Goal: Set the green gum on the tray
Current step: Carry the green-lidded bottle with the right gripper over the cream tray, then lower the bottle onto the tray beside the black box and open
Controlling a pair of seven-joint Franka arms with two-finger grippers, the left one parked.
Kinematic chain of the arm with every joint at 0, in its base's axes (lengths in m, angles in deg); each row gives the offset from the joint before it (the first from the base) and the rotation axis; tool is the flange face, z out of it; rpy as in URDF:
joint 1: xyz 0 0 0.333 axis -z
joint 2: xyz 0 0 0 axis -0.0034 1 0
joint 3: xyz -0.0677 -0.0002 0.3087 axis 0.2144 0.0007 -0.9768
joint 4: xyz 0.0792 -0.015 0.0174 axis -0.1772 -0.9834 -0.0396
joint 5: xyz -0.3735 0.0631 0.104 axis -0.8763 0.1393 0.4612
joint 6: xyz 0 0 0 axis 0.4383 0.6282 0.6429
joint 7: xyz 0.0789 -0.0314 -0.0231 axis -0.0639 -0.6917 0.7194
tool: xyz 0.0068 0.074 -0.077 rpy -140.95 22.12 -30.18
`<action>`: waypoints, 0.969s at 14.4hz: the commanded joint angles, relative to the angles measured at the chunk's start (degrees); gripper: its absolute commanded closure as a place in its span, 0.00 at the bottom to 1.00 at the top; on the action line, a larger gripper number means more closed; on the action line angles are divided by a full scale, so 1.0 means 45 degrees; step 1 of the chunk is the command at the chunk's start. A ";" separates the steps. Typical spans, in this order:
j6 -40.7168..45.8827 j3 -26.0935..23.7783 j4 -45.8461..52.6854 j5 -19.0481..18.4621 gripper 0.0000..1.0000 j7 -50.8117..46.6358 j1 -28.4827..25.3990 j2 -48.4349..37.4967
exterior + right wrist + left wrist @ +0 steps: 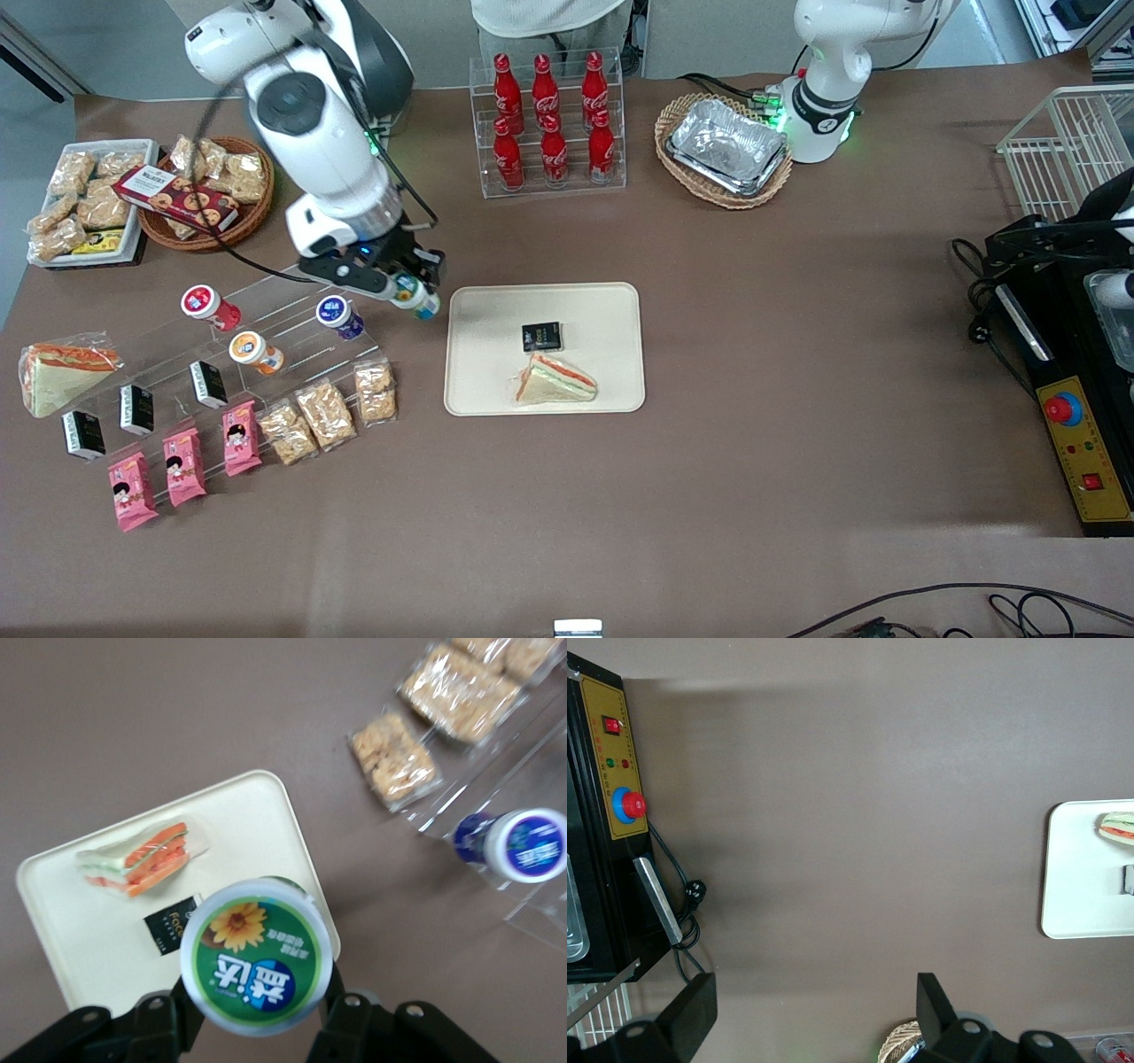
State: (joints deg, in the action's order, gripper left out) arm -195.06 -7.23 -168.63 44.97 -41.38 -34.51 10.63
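My right gripper (415,295) is shut on the green gum (418,298), a small canister with a white lid ringed in green. It holds the gum in the air just off the working arm's end of the cream tray (478,390). In the right wrist view the green gum (257,955) sits between the black fingers (177,1014), over the corner of the tray (80,930). On the tray lie a wrapped sandwich (555,381) and a small black packet (541,337).
A clear stepped stand (292,297) beside the gripper holds red-lidded (205,304), orange-lidded (254,351) and blue-purple (338,316) canisters. Snack packs (328,412) lie nearer the camera. A cola bottle rack (549,124) and a basket of foil trays (726,149) stand farther back.
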 commanded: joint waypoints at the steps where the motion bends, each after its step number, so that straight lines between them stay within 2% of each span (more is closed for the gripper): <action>1: -0.3153 0.0158 -0.2575 0.0011 0.87 -0.1202 -0.0664 0.0172; 4: -0.4698 0.0177 -0.2794 -0.0163 0.87 -0.2511 -0.1387 0.1634; 8: -0.6866 0.0177 -0.3067 -0.0964 0.87 -0.3665 -0.1468 0.3316; 12: -0.7923 0.0177 -0.3107 -0.1004 0.87 -0.3998 -0.1624 0.4196; 13: -0.8041 0.0177 -0.3107 -0.1024 0.85 -0.3999 -0.1624 0.4295; 14: -0.8043 0.0177 -0.3107 -0.1004 0.76 -0.3999 -0.1624 0.4315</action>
State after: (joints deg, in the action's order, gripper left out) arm -229.13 -7.08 -182.64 41.90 -57.32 -41.09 29.15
